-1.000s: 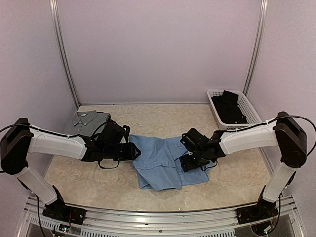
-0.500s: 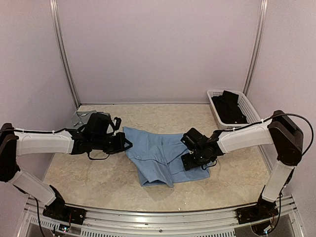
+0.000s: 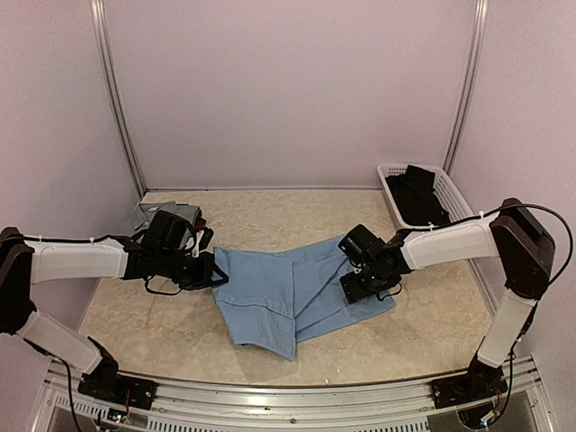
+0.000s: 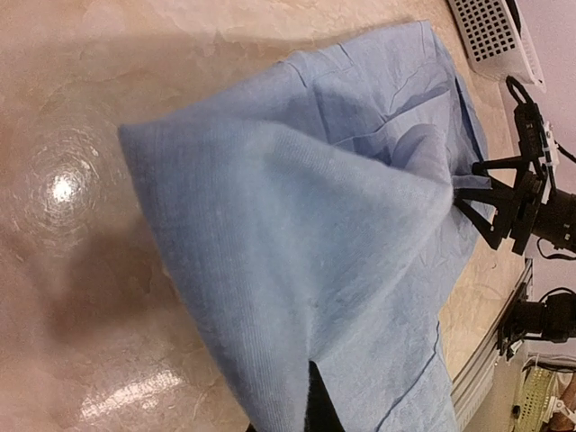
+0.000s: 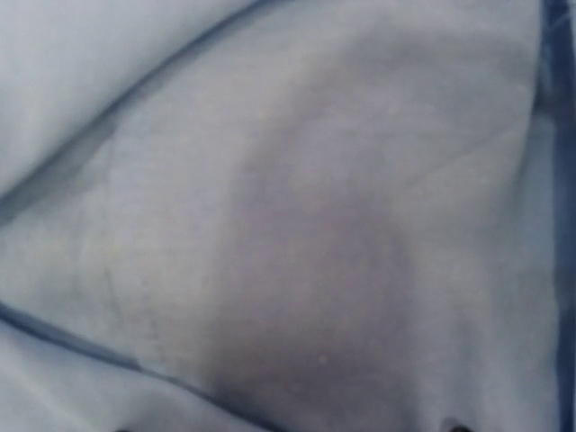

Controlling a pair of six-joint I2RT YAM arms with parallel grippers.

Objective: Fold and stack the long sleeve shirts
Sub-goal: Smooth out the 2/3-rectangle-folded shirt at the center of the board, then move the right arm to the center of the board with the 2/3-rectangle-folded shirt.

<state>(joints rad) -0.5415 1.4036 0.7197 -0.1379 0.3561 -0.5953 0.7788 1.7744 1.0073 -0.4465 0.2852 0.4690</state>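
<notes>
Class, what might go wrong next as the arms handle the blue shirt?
1. The left gripper pinches only an edge of the light blue shirt; the cloth may slip free.
2. The right gripper rests on the opposite side, so pulling could drag the shirt crooked.
3. The left arm lies close to the grey shirt and might disturb it.

shirt: light blue shirt (image 4: 297, 234), pulled up into a ridge, fills most of the shot
left gripper (image 4: 311, 409): pinched tight on the shirt's left edge
table (image 4: 63, 108): beige marble look, bit of glare
white mesh basket (image 4: 493, 31): far right
right gripper (image 4: 504, 202): black, at the shirt's right edge
</notes>
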